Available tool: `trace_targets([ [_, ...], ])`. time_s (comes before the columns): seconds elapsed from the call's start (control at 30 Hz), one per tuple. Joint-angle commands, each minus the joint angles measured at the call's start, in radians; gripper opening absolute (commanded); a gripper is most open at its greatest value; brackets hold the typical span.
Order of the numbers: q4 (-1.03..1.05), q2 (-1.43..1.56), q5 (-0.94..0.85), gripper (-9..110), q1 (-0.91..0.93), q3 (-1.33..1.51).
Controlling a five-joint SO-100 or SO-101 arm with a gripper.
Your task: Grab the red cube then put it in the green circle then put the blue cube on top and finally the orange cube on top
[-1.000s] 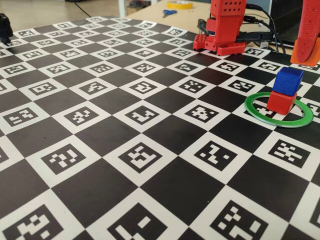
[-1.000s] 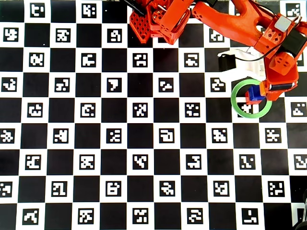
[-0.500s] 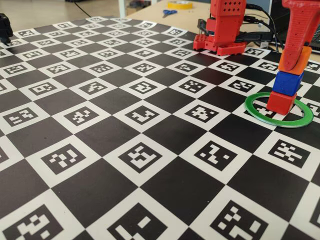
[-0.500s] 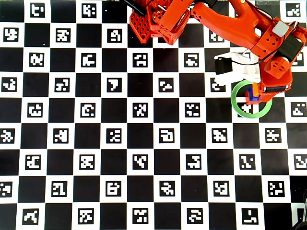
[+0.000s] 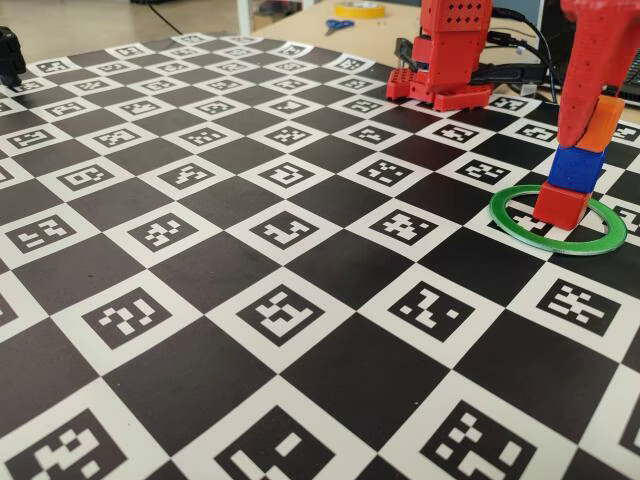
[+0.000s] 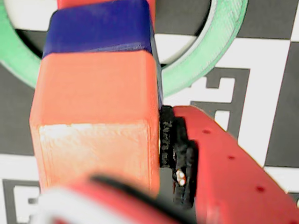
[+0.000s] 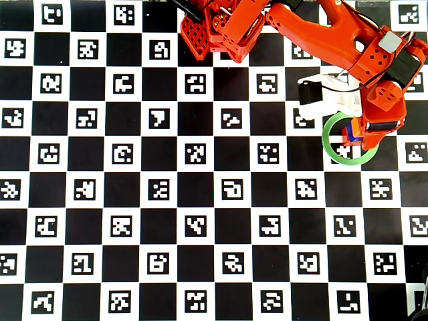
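Observation:
The red cube (image 5: 562, 205) sits inside the green circle (image 5: 600, 240), and the blue cube (image 5: 575, 168) is stacked on it. The orange cube (image 5: 605, 124) is squarely on top of the blue cube, with my gripper (image 5: 592, 128) opening around it from above. In the wrist view the orange cube (image 6: 93, 116) fills the space beside the black-padded finger (image 6: 180, 158), with the blue cube (image 6: 98, 25) and green circle (image 6: 205, 60) just beyond. From overhead, my gripper (image 7: 364, 130) covers most of the stack inside the green circle (image 7: 332, 152).
The arm's red base (image 5: 450, 60) stands at the back of the checkered marker mat (image 5: 280, 230). Cables (image 5: 520, 55) run behind the base. Scissors (image 5: 338, 25) and a tape roll (image 5: 360, 8) lie on the table beyond the mat.
My gripper has carried the orange cube from the upper right down onto the blue cube. In the last half second my gripper's finger has moved in front of the orange cube.

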Motion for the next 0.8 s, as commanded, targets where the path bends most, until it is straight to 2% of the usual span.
trace_targets([
  [0.0, 0.005, 0.124, -0.006, 48, 0.002, -0.038],
  [0.4, 0.133, 0.176, -0.101, 49, 0.051, -0.133],
  [0.6, 0.224, 0.247, -0.206, 49, 0.149, -0.137],
  [0.77, 0.239, 0.342, -0.288, 45, 0.304, -0.094],
])
